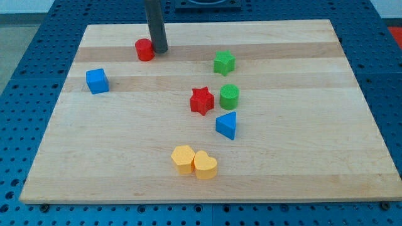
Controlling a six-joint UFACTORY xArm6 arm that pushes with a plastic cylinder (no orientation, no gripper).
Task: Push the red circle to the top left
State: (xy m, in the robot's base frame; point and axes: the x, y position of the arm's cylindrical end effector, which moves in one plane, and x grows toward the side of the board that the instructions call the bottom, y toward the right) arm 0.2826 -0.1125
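The red circle lies near the view's top, left of centre on the wooden board. My tip stands right against the red circle's right side, touching or nearly touching it. The dark rod rises from there out of the view's top. The board's top left corner lies further to the left of the red circle.
A blue cube sits at the left. A green star, a red star, a green circle and a blue triangle cluster at centre. A yellow hexagon and yellow heart touch near the bottom.
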